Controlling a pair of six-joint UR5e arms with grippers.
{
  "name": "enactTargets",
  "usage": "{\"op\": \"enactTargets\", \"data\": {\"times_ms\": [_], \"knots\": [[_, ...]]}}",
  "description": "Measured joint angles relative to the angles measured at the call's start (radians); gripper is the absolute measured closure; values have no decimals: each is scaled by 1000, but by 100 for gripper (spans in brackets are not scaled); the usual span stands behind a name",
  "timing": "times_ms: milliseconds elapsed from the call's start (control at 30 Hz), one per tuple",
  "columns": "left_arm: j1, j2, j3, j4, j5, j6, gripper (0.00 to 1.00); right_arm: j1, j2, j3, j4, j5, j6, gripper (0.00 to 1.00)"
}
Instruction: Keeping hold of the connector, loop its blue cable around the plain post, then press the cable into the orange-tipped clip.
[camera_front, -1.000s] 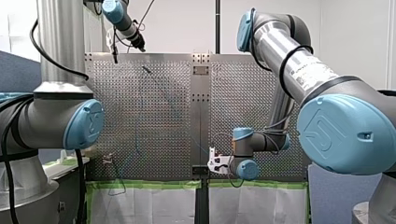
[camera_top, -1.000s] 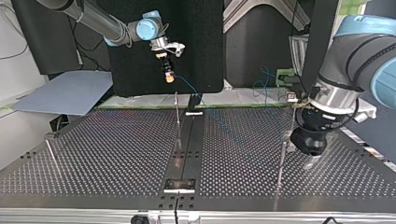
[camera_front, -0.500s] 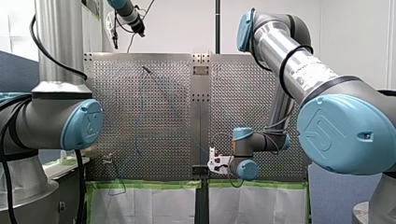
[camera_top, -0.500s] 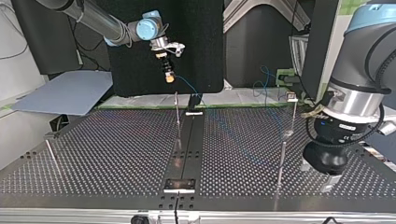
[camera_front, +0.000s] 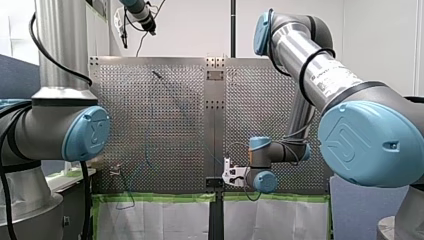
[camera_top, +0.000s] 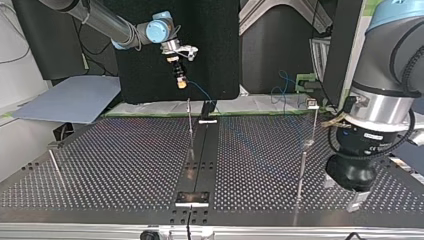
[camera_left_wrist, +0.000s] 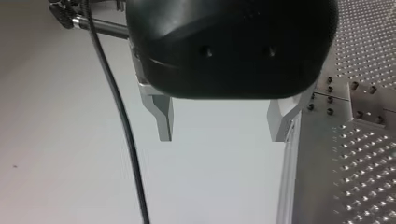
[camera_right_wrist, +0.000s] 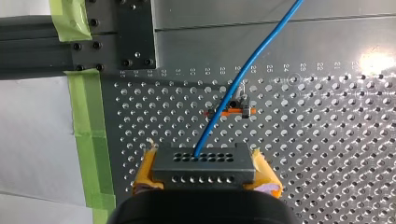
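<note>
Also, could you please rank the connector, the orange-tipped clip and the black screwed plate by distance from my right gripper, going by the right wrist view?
1. connector: nearest, clamped between the yellow pads of my right gripper.
2. orange-tipped clip: next, a little ahead of the gripper.
3. black screwed plate: farthest, well beyond the clip and off to one side.

a row of small engraved numbers runs along the table's (camera_right_wrist: 327, 46) edge holes. on one side of the blue cable (camera_right_wrist: 243, 79) they read 25, 24, 23, 22, counting down away from it. the print on my right arm's white label (camera_front: 334, 80) is too small to read, but the embossed logo on its blue joint cap (camera_front: 367, 142) reads UR.
</note>
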Motion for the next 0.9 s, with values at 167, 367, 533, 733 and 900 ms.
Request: {"op": "enactTargets", "data": {"times_ms": [167, 367, 533, 733, 900], "knots": [[-9, 0, -30, 3, 0, 3, 0, 1, 0, 0, 1, 0, 0, 100], [-18, -1, -43, 1, -12, 3, 0, 3, 0, 0, 1, 0, 0, 100], [-24, -1, -63, 3, -21, 5, 0, 4, 0, 0, 3, -1, 0, 100], [-31, -1, -72, 1, -24, 6, 0, 6, 0, 0, 4, -1, 0, 100], [-38, -1, -73, -7, -36, 6, 0, 6, 1, 0, 5, -1, 0, 100]]}}
